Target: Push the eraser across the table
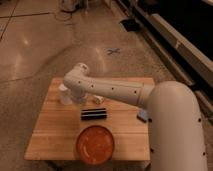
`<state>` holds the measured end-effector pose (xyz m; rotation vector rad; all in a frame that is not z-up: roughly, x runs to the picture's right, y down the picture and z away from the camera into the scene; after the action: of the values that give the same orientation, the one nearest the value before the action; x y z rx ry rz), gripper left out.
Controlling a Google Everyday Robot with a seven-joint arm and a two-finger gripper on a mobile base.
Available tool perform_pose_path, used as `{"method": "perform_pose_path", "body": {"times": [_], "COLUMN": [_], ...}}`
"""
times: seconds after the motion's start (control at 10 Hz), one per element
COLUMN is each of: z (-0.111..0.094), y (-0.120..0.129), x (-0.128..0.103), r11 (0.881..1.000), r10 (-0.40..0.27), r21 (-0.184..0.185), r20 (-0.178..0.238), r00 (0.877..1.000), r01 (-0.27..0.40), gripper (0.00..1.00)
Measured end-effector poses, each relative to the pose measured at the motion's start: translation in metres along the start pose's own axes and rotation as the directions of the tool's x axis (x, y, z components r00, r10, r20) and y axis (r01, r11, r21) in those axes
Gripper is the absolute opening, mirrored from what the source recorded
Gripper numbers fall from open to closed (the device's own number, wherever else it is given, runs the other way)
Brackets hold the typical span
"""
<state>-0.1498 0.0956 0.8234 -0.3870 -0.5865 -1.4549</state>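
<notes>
The long black rectangular eraser (94,114) with a thin pale stripe lies near the middle of the pale-wood plank table (52,131), just beyond the round orange plate (95,144). The gripper (83,98) hangs near its far side, beside the clear plastic bottle (65,95), mostly hidden under the white arm; released or clenched cannot be told. A wide sweep would likely topple the bottle, and an off-centre push could spin the eraser into the plate
</notes>
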Motion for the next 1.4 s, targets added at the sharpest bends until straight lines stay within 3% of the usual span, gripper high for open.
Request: {"method": "perform_pose_path", "body": {"times": [0.3,0.5,1.1,1.4], "z": [0.020,0.034,0.068,0.082], "y": [-0.007,-0.009,-0.022,-0.012], "x": [0.000,-0.003,-0.013,-0.011], "r11": [0.998,0.996,0.997,0.999], "r10": [0.035,0.034,-0.015,-0.012], "r21": [0.059,0.075,0.083,0.053], "r20": [0.037,0.058,0.107,0.123], "r00": [0.999,0.998,0.994,0.992], "r01": [-0.038,-0.039,0.006,0.005], "gripper": [0.00,0.00,0.00,0.00]}}
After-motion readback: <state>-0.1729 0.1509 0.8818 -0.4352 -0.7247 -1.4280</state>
